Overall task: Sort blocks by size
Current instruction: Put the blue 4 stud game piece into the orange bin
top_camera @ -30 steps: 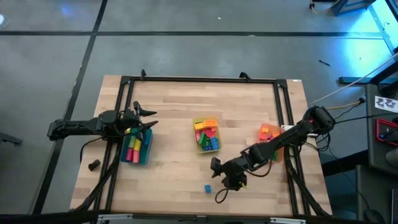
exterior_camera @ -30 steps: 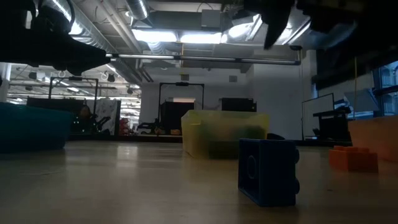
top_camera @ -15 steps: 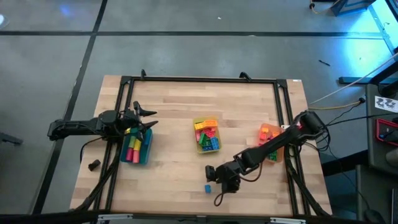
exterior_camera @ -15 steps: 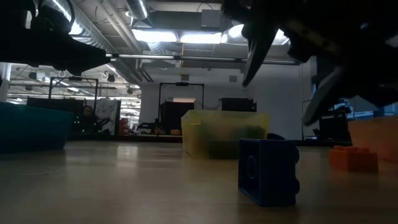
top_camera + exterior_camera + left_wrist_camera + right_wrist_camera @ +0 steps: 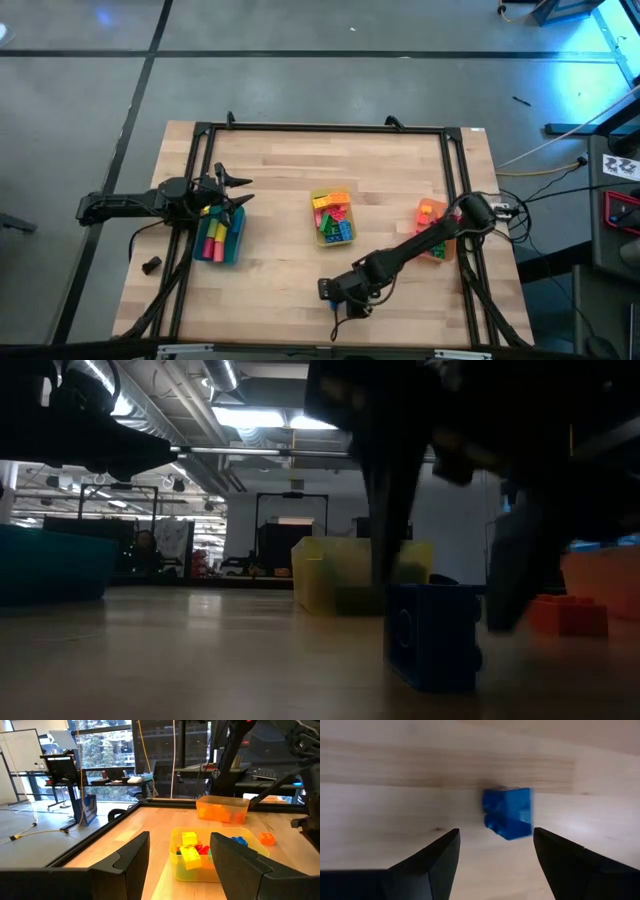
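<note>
**A:** While the right gripper (image 5: 492, 852) hangs just above it, item one: a small blue block (image 5: 509, 812), lying alone on the bare wood of the desk (image 5: 280, 200) near its front edge, well apart from every bin.

**B:** State of the fingers?

**A:** Spread, nothing between them; the block sits in the gap ahead, untouched. Left gripper (image 5: 232, 190): parked over the teal bin (image 5: 232, 245) at the left, fingers apart, holding nothing.

**B:** Other stock?

**A:** Yellow bin (image 5: 333, 218) at mid-desk with mixed bricks in red, yellow, green and blue; orange bin (image 5: 432, 215) at the right with orange pieces; teal bin with longer pink and yellow bars. One orange brick (image 5: 566, 614) lies loose on the desk beside the orange bin.

**B:** Handling notes for the blue one?

**A:** Judged light, rigid, hard plastic; smooth faces, likely to slip or skid if pinched off-centre. It lies slightly turned against the fingers' line. Best taken across two flat opposite side walls, low and centred, not across corners.
</note>
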Robot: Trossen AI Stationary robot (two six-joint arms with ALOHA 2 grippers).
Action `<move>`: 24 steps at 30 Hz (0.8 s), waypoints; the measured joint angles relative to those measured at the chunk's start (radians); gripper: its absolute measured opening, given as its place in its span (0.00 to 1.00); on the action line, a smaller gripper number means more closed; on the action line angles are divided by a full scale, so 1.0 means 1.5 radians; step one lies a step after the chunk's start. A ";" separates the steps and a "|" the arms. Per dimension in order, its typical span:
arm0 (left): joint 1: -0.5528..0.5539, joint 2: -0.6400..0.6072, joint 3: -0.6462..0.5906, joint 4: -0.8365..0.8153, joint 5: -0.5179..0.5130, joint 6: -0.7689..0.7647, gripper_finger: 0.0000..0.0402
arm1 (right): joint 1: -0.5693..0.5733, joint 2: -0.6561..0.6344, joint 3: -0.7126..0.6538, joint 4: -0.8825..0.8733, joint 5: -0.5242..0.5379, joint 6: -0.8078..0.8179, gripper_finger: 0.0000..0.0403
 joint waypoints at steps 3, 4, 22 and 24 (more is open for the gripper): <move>0.000 0.000 0.000 0.000 0.000 -0.003 0.48 | 0.000 0.032 0.023 -0.027 -0.001 -0.002 0.63; 0.000 0.000 0.000 0.000 0.000 -0.004 0.48 | 0.000 0.037 0.028 -0.029 -0.001 -0.002 0.63; 0.000 0.000 0.000 0.000 0.000 -0.003 0.48 | 0.003 0.050 0.039 -0.033 0.048 0.177 0.34; 0.000 0.000 0.000 0.000 0.000 -0.003 0.48 | 0.002 0.051 0.039 -0.035 0.049 0.212 0.33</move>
